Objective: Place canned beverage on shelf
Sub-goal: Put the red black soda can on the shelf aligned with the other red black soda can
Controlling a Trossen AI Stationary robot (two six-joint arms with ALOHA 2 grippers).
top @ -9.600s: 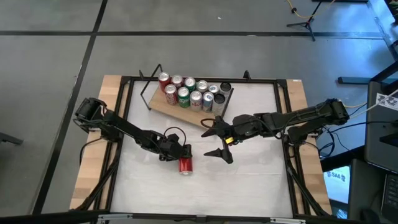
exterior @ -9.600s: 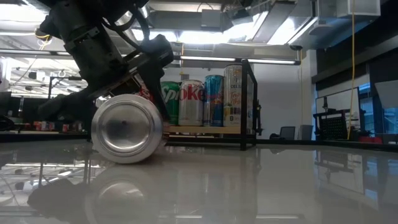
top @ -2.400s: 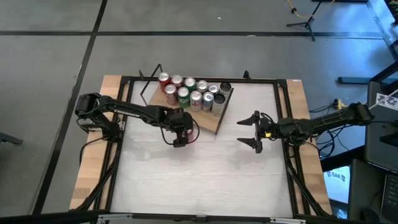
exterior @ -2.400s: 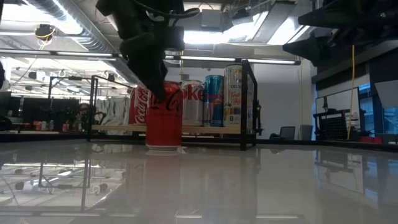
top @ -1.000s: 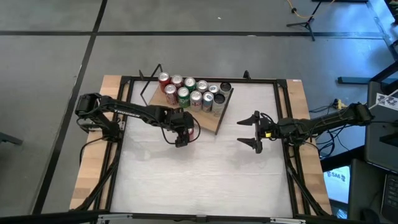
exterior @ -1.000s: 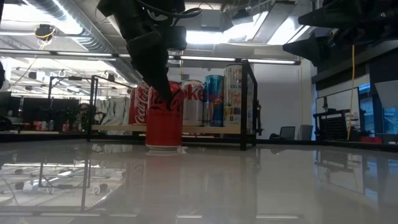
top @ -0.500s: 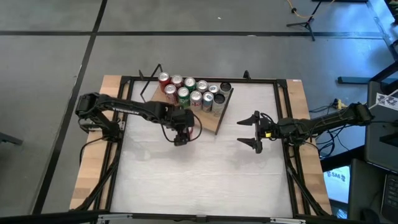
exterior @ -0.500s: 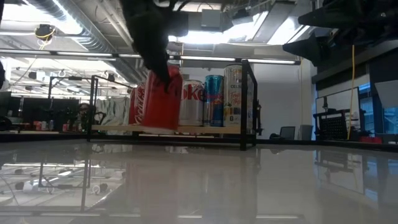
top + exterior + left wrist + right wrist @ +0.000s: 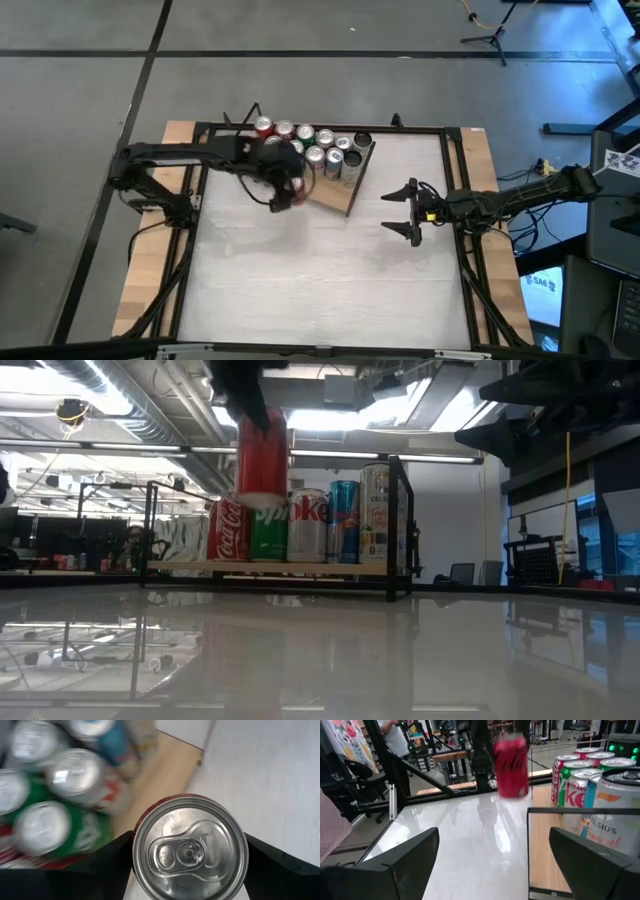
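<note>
Left gripper (image 9: 287,186): jaws clamped on the red can (image 9: 261,456), one on either side.
Red can: upright, lifted clear of the desk (image 9: 330,280), above the shelf's (image 9: 335,196) near edge.
Shelf: carries standing cans (image 9: 318,150) in rows.
Right gripper (image 9: 397,213): jaws wide apart, holding nothing, well apart over the desk.

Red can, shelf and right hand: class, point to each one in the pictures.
red can (image 9: 261,455): low view, middle of its side
shelf (image 9: 335,197): high view, bare board corner
right hand (image 9: 400,213): high view, between its open fingertips
</note>
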